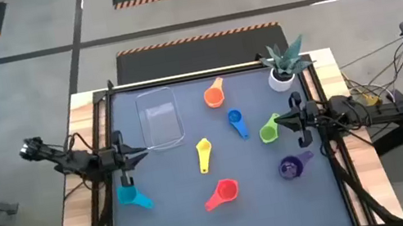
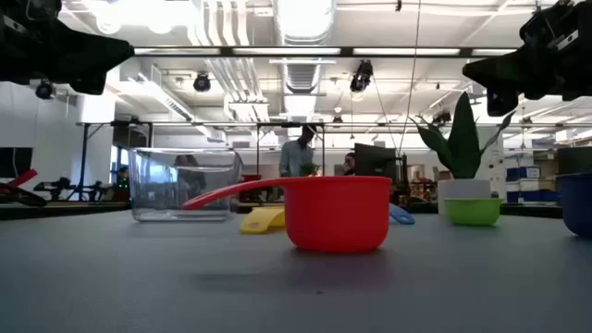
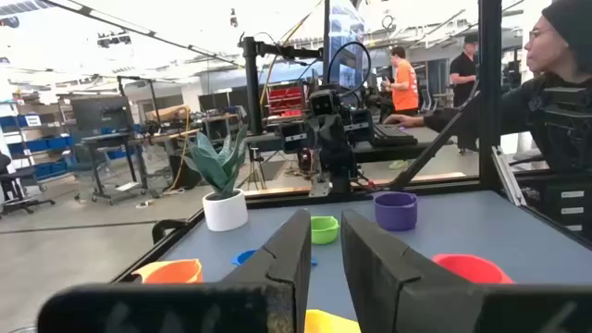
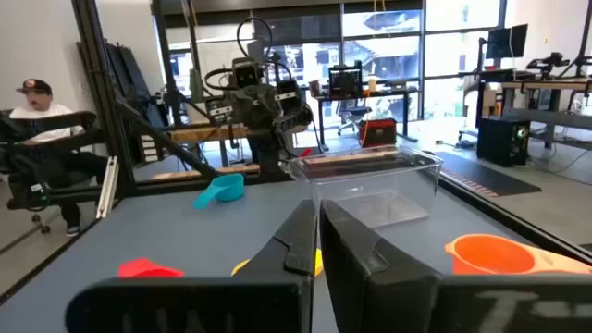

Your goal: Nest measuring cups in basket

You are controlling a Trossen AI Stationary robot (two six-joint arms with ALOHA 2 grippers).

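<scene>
Seven cups lie apart on the dark mat, some tipped onto their handles: orange (image 1: 214, 92), blue (image 1: 236, 122), green (image 1: 270, 128), yellow (image 1: 204, 154), red (image 1: 222, 194), purple (image 1: 292, 166) and teal (image 1: 133, 197). The clear basket (image 1: 159, 119) stands at the far left with nothing in it. My left gripper (image 1: 144, 150) hovers near the basket's near edge, fingers slightly apart (image 3: 326, 250), holding nothing. My right gripper (image 1: 276, 120) hovers beside the green cup, shut (image 4: 316, 240) and holding nothing. In the low view the red cup (image 2: 338, 213) is nearest.
A white pot with a spiky plant (image 1: 282, 74) stands at the far right corner. A raised black frame (image 1: 203, 74) runs round the mat. Bare mat lies between the cups in the middle and along the near edge. People sit and stand beyond the table (image 3: 555, 92).
</scene>
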